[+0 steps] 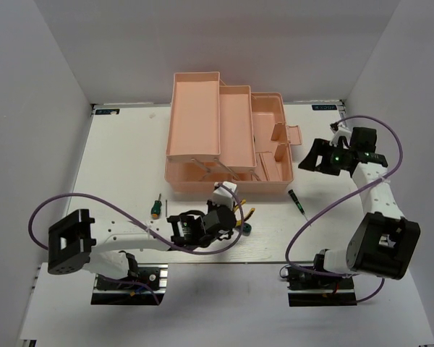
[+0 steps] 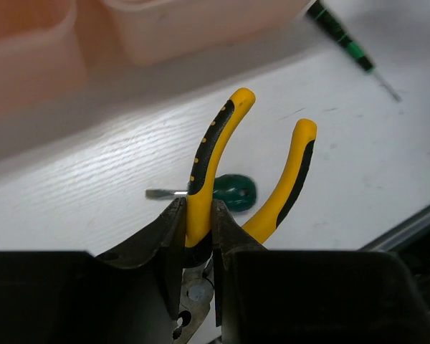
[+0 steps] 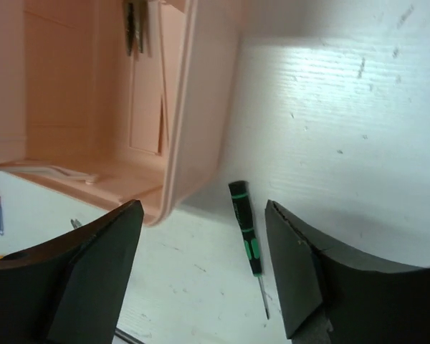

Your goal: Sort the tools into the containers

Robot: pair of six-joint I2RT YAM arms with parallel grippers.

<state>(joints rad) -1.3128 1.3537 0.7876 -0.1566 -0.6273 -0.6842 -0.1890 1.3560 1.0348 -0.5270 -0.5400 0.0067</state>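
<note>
Wrist views reveal left pincer [image 2: 198, 218] clamped on pliers [image 2: 215, 142], right pincer [image 3: 202, 218] spread wide over screwdriver [image 3: 249, 240]

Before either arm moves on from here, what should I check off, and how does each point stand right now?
1. Left gripper shut on the pliers: ok, though it clamps one handle only.
2. Pliers lifted clear of the stubby green screwdriver close by: cannot tell.
3. Right gripper open and empty: ok.
4. Dark green screwdriver lying on the table, framed by the open right gripper in its wrist view: ok.
5. Toolbox tiers folded out to receive tools: ok.
</note>
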